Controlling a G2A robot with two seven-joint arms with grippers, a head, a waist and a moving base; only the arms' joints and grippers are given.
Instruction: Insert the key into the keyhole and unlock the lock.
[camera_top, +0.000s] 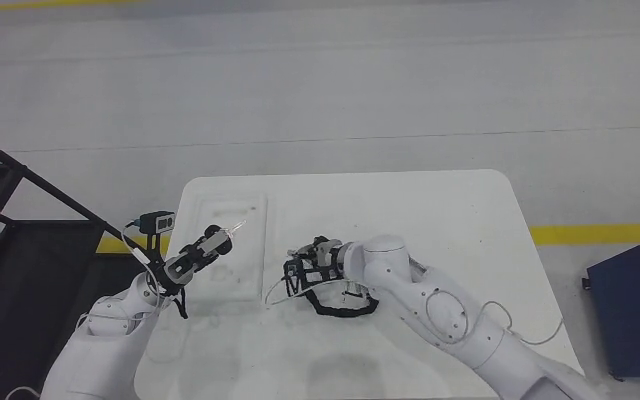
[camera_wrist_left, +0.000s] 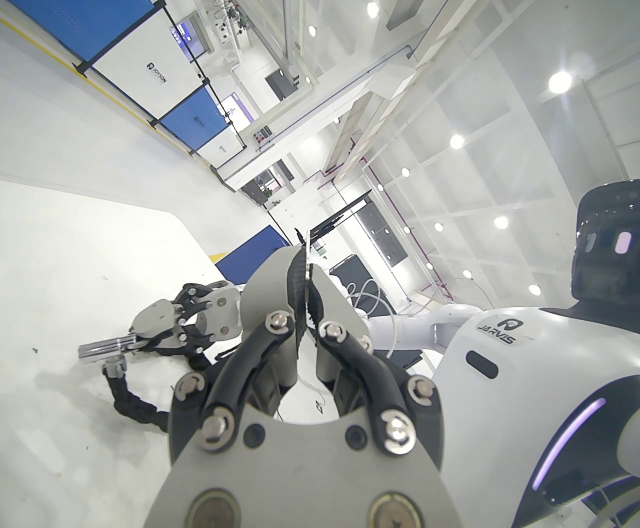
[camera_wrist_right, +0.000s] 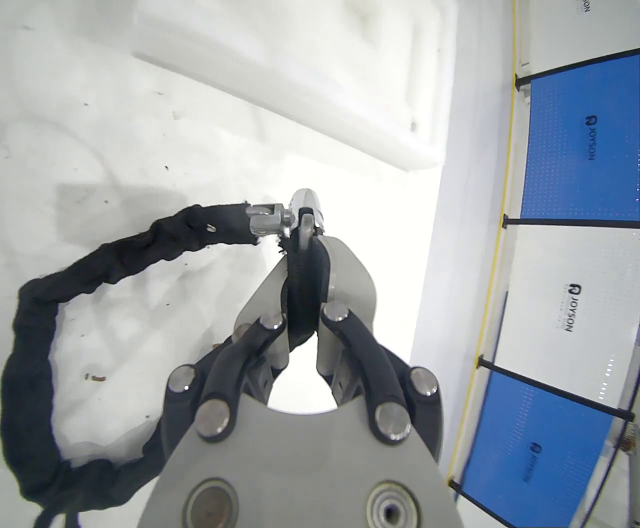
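At mid-table, just beside the foam tray (camera_top: 250, 282), the lock (camera_wrist_left: 107, 346) is clamped between the closed fingers of the right gripper (camera_wrist_right: 305, 250). Its silver body projects past the fingertips. The black-sleeved chain (camera_wrist_right: 150, 235) runs from one end of the lock and trails in a loop on the table (camera_top: 450, 220) beneath the arm. The keyhole cannot be made out.

The key (camera_top: 238, 228) is pinched in the left gripper (camera_wrist_left: 302, 280), whose fingers are pressed together on it. It shows as a thin blade past the tips, held over the tray.

Progress, as judged: both parts are in hand, so the pick-up stage appears complete. Key and lock stand well apart, with the tray's rim and a strip of bare table between them. Still to do are alignment of the blade with the keyhole, insertion, and the turn that unlocks.

Room for moving: the gap between the grippers is unobstructed, so a direct approach looks feasible. The chain loop lies under and behind the right gripper, out of that path, though it may drag if the lock is re-angled. The table's near edge is close to both arms, and wide open surface lies on the far side and towards the right.
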